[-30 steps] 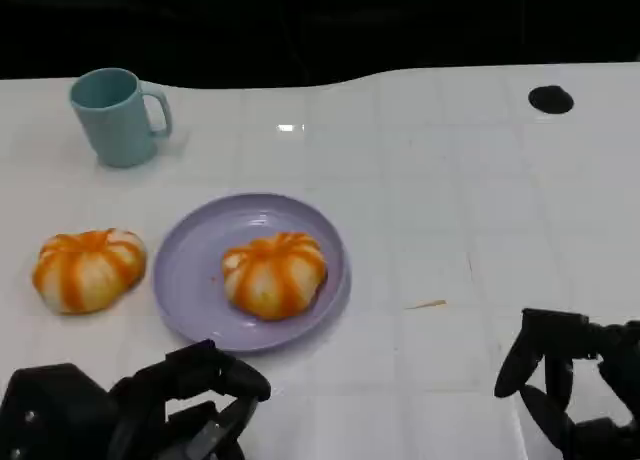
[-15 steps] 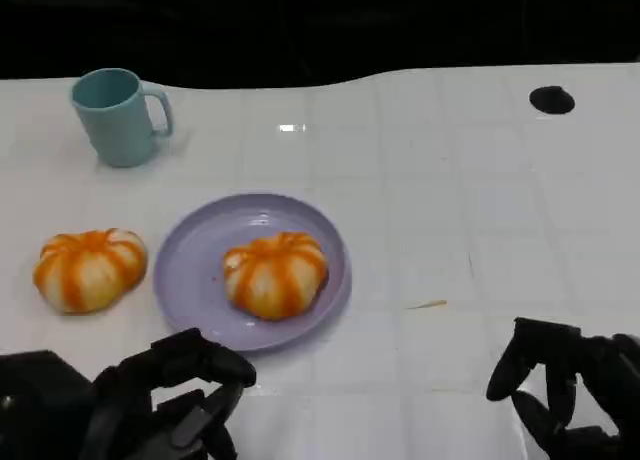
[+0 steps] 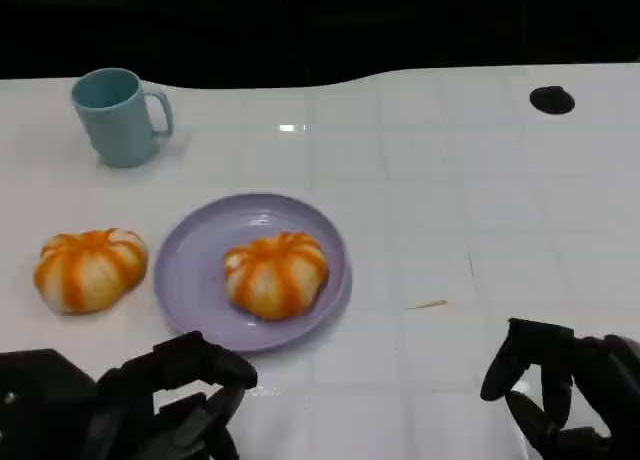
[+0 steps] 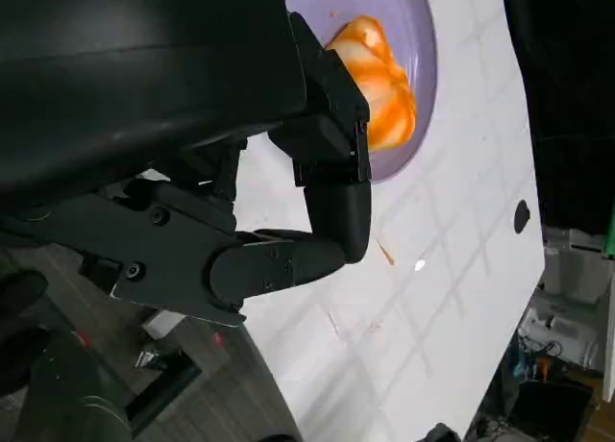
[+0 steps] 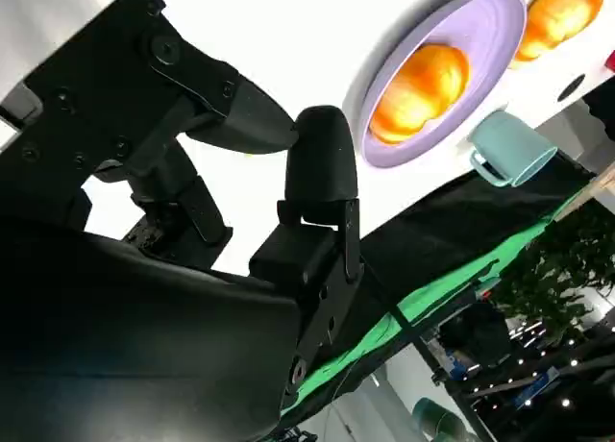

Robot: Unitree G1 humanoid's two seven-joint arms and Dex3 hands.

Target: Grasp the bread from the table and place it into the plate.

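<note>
One bread (image 3: 275, 273) already sat in the plate (image 3: 190, 255); the second bread (image 3: 89, 269) lay left of the plate, nearest the left hand (image 3: 150, 405), fingers closed and empty.

A teal mug (image 3: 115, 115) stands upright at the far left of the white table (image 3: 450, 180), its handle turned to the right. The tabletop is marked with a faint grid of squares. Near the far right edge of the table lies a small black round spot (image 3: 551, 99). A thin tan sliver (image 3: 427, 304) lies on the surface right of centre, well apart from the mug. A bright glint of light (image 3: 290, 128) shows on the table right of the mug.
</note>
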